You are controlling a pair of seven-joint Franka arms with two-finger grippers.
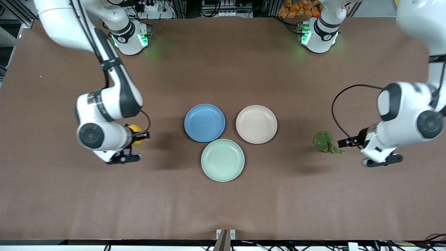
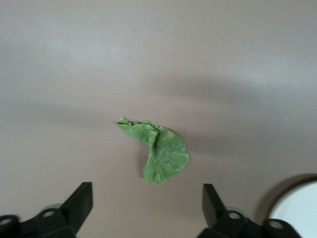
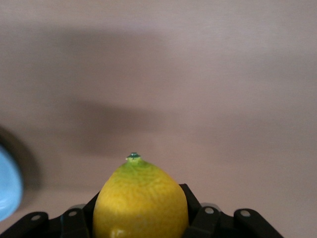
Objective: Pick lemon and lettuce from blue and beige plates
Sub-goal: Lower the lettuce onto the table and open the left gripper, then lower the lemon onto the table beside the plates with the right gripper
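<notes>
The yellow lemon point(image 1: 135, 134) sits between the fingers of my right gripper point(image 1: 138, 135), which is shut on it over bare table at the right arm's end; in the right wrist view the lemon point(image 3: 141, 198) fills the gripper point(image 3: 141, 210). The green lettuce leaf point(image 1: 327, 142) lies on the table at the left arm's end. My left gripper point(image 1: 348, 142) is open and empty well above the table; in the left wrist view the lettuce point(image 2: 161, 151) lies just ahead of the spread gripper point(image 2: 147, 198). The blue plate point(image 1: 204, 122) and beige plate point(image 1: 256, 124) are empty.
An empty green plate point(image 1: 222, 160) sits nearer the front camera than the blue and beige plates, close to both. The blue plate's edge point(image 3: 7, 183) shows in the right wrist view and the beige plate's edge point(image 2: 297, 213) in the left wrist view. Brown tabletop surrounds them.
</notes>
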